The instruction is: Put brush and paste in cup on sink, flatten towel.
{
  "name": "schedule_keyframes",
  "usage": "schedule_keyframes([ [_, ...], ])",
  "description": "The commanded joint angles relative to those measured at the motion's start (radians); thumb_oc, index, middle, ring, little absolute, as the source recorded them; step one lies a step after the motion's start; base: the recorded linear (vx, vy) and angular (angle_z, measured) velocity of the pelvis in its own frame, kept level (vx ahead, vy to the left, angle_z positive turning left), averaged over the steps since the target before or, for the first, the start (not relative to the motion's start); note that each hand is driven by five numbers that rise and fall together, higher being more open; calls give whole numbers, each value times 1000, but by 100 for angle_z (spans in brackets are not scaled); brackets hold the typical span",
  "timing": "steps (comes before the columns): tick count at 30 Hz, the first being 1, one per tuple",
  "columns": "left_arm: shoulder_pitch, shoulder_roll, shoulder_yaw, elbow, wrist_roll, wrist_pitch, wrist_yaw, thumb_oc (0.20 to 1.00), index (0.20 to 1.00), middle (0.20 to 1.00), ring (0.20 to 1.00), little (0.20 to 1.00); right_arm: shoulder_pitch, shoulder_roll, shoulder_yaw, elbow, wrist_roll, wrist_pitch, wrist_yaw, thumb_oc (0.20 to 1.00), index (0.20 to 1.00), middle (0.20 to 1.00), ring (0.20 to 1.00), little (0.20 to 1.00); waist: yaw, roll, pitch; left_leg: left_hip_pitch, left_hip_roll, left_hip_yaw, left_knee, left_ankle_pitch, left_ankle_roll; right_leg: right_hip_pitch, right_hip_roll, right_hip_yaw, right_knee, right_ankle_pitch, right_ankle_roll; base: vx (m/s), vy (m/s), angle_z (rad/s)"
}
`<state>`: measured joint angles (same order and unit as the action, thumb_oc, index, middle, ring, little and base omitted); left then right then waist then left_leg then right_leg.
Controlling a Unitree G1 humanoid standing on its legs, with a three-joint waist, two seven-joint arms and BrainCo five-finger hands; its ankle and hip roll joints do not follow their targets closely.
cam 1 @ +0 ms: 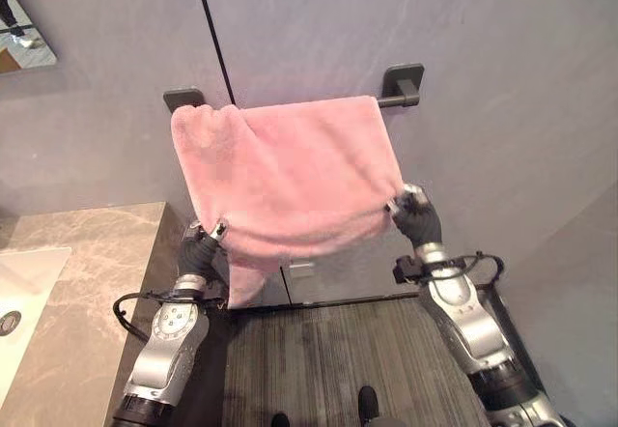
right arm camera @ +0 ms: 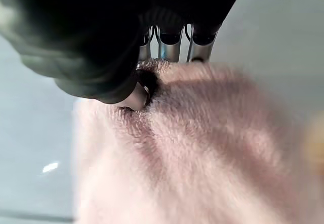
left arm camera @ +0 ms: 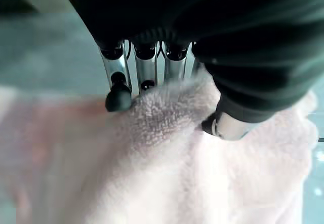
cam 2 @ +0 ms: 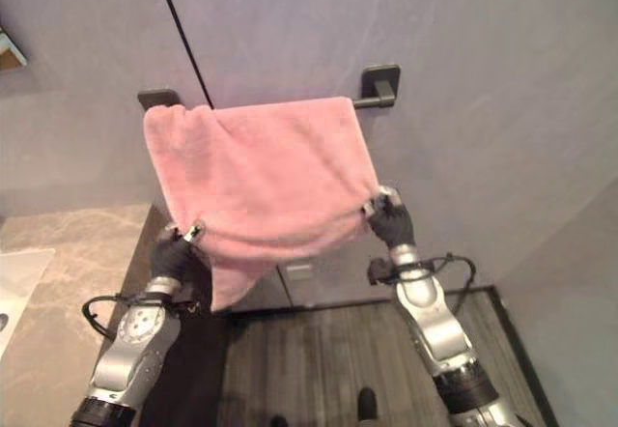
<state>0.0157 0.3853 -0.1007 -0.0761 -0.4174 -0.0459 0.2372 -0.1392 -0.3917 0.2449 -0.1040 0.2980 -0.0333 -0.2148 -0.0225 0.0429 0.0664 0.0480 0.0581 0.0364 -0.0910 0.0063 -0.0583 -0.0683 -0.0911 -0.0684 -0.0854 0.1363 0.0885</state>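
Note:
A pink fluffy towel (cam 1: 290,171) hangs over a dark wall rail (cam 1: 401,99), bunched at its left end and with a corner drooping below. My left hand (cam 1: 201,250) pinches the towel's lower left edge; its fingers (left arm camera: 119,89) and thumb (left arm camera: 223,125) curl into the cloth. My right hand (cam 1: 415,216) grips the lower right corner, with fingers (right arm camera: 169,44) and thumb (right arm camera: 134,95) closed on the towel (right arm camera: 202,143).
A beige marble counter (cam 1: 92,282) with a white sink (cam 1: 19,301) lies at the left. A grey wall stands behind the rail, with a mirror corner (cam 1: 21,36) at upper left. Dark striped flooring (cam 1: 328,359) lies below.

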Motion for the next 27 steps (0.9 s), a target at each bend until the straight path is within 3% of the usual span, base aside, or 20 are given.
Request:
schedule_keyframes([
  [1,-20,37,43,-103,10,-88,13,200,200,200,200,200,-33,-10,-81,-107,-53,-83,-3,200,200,200,200,200,-20,-41,-21,-23,-46,1,38,-14,32,20,-52,25,58,-75,53,0,0,0],
  [2,-20,27,30,-81,17,-85,22,200,200,200,200,200,-23,-1,-80,-74,-52,-79,-17,200,200,200,200,200,-20,-42,-20,-21,-45,2,37,-15,32,21,-52,26,58,-75,52,0,0,0],
  [3,-27,3,-6,58,40,-39,35,200,200,200,200,200,-19,18,-58,31,-15,-57,-45,200,200,200,200,200,-23,-42,-21,-18,-46,7,37,-15,31,24,-51,29,55,-72,52,0,0,0],
  [5,-44,15,8,47,95,-27,41,200,200,200,200,200,-19,6,-56,13,-26,-50,-40,200,200,200,200,200,-21,-38,-21,-15,-44,9,37,-15,30,28,-50,30,53,-72,51,0,0,0],
  [6,-38,26,22,-52,29,-89,24,200,200,200,200,200,-32,-6,-69,-82,-15,-73,-3,200,200,200,200,200,-23,-36,-20,-17,-43,9,43,-19,30,27,-50,29,51,-76,52,0,0,0],
  [8,-26,27,50,-78,49,-104,26,200,200,200,200,200,-30,-10,-80,-81,-17,-95,3,200,200,200,200,200,-22,-41,-19,-18,-45,8,50,-26,31,29,-50,29,51,-79,52,17,-8,0],
  [11,-31,1,18,48,66,-72,60,200,200,200,200,200,-40,9,-41,38,-8,-73,-21,200,200,200,200,200,-17,-44,-22,-15,-46,11,53,-27,31,36,-50,32,48,-76,52,0,0,0],
  [14,-50,8,26,53,110,-54,77,200,200,200,200,200,-41,7,-35,28,-12,-61,-28,200,200,200,200,200,-16,-43,-23,-14,-45,12,52,-27,30,39,-49,32,46,-76,50,14,1,0],
  [15,-31,30,45,-49,103,-88,47,200,200,200,200,200,-36,-9,-49,-59,-12,-73,18,200,200,200,200,200,-16,-41,-25,-13,-44,10,55,-31,31,44,-49,29,45,-81,50,40,2,0],
  [17,-19,33,58,-75,83,-104,31,200,200,200,200,200,-31,-19,-61,-58,-29,-86,30,200,200,200,200,200,-15,-44,-23,-15,-45,7,62,-36,31,43,-49,27,47,-84,50,21,0,0],
  [19,-52,7,14,70,77,-72,60,200,200,200,200,200,-39,4,-39,58,-12,-63,-22,200,200,200,200,200,-15,-47,-25,-14,-46,7,64,-36,31,45,-48,28,50,-84,49,-4,-2,2],
  [21,-52,32,35,27,136,-66,63,200,200,200,200,200,-35,-14,-49,-12,-11,-57,12,200,200,200,200,200,-15,-48,-25,-14,-44,5,63,-37,30,47,-48,24,49,-88,48,6,1,2],
  [22,-19,35,58,-24,100,-89,46,200,200,200,200,200,-25,-22,-74,-56,-14,-72,32,200,200,200,200,200,-14,-50,-25,-18,-44,3,66,-39,31,45,-47,24,49,-90,49,15,-5,-4],
  [25,-19,17,52,34,86,-78,56,200,200,200,200,200,-22,-7,-72,50,-6,-66,-15,200,200,200,200,200,-11,-55,-27,-15,-44,4,63,-37,31,47,-48,23,47,-87,50,0,0,0],
  [27,-38,35,49,55,144,-54,62,200,200,200,200,200,-27,-8,-69,20,-2,-60,-6,200,200,200,200,200,-10,-54,-28,-11,-42,4,55,-34,31,50,-45,21,45,-88,48,0,0,0],
])
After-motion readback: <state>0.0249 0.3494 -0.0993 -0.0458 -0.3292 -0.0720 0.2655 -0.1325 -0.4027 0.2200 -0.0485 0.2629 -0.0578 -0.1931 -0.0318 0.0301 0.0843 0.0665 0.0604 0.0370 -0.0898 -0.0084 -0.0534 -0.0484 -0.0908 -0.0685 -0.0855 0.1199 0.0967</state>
